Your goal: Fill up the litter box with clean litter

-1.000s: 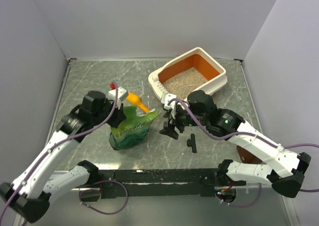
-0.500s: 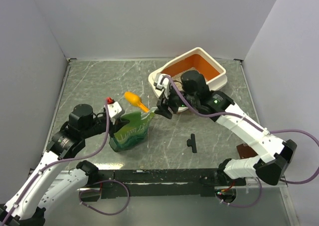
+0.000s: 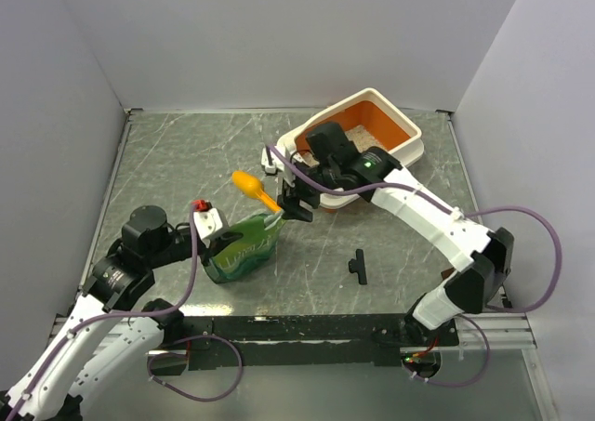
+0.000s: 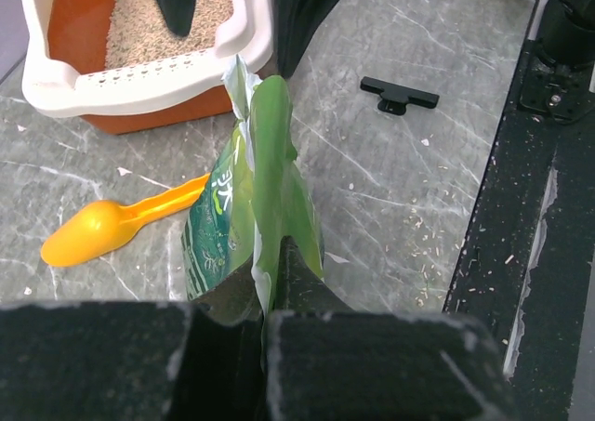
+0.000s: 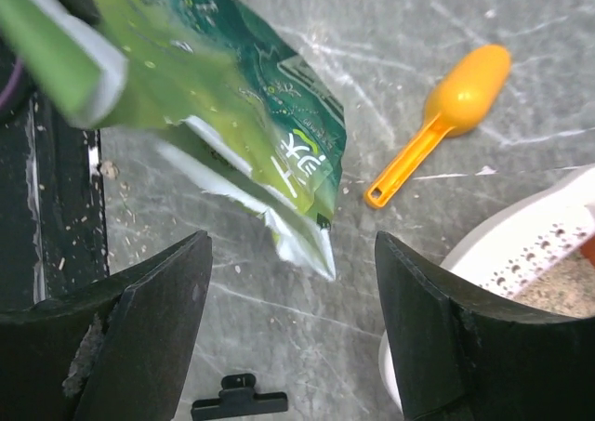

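The litter box stands at the back right, cream outside and orange inside, with clean litter in it; the left wrist view shows the litter box and its beige litter. A green crinkled bag stands left of centre. My left gripper is shut on the bag's left edge. My right gripper hangs open just by the bag's upper right corner, its arm crossing over the box. In the right wrist view the bag's white corner lies between the spread fingers of the right gripper, untouched.
An orange scoop lies on the table between bag and box. A black clip lies right of centre. White walls close in the table on the left, back and right. A dark rail runs along the near edge.
My right arm has swung from the table's middle up and left, across the box front, to the bag's top corner. My left arm has drawn back toward the near left, still holding the bag.
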Robot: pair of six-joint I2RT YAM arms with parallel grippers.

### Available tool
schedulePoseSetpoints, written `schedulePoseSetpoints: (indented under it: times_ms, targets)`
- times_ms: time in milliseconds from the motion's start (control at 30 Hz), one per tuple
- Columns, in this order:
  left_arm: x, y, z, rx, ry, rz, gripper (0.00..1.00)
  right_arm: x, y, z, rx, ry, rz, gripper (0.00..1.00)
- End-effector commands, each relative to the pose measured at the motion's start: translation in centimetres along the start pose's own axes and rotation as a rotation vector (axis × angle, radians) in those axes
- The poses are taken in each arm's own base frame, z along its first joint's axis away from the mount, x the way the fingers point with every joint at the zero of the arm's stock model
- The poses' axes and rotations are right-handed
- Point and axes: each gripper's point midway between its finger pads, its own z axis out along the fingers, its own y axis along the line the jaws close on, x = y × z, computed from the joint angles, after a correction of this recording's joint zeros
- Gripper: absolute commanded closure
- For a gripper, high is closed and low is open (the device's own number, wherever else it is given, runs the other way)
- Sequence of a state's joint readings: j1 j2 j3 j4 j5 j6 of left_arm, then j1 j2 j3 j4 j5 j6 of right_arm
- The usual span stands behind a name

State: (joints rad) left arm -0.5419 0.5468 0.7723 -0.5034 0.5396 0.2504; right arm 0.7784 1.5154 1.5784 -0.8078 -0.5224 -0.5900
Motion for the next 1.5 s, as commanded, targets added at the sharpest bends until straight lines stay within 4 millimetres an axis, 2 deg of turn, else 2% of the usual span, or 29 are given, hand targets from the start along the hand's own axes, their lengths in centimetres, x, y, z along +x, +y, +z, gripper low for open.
schedulePoseSetpoints:
  times_ms: [0,333,667,900,1200,1267,1333,1367,1467]
  targets:
    - [-3.8,-0.5,-0.3,0.026,-0.139,0.109,0.99,-2.0,-0.2,0.3,-0.028,-0.051,-0.075,0.21]
    - [-3.4,-0.7,-0.5,0.001,-0.131,0.114,0.99,-3.3,0.5,2.6,-0.090,-0.058,-0.093,0.20]
    - [-3.6,-0.8,-0.8,-0.008,-0.131,0.116,0.99,-3.3,1.2,4.0,-0.122,-0.056,-0.092,0.19]
    - [-3.5,-0.6,-1.0,-0.029,-0.132,0.119,0.99,-1.7,1.9,5.3,-0.168,-0.014,-0.079,0.19]
    - [-3.2,-0.7,-0.9,-0.024,-0.123,0.116,0.99,1.1,4.1,6.7,-0.305,0.066,-0.048,0.23]
    - [-3.3,-0.7,-1.0,-0.025,-0.123,0.116,1.00,1.7,3.8,7.4,-0.302,0.096,-0.049,0.23]
    - [-3.5,-0.7,-1.2,-0.029,-0.123,0.116,0.99,2.2,3.2,8.2,-0.280,0.114,-0.038,0.27]
    - [-3.5,-0.8,-1.2,-0.027,-0.121,0.115,0.99,2.4,2.3,8.9,-0.250,0.125,-0.019,0.36]
    - [-3.4,0.2,-1.2,-0.073,-0.104,0.117,0.99,2.2,0.0,10.0,-0.187,0.146,0.037,0.75]
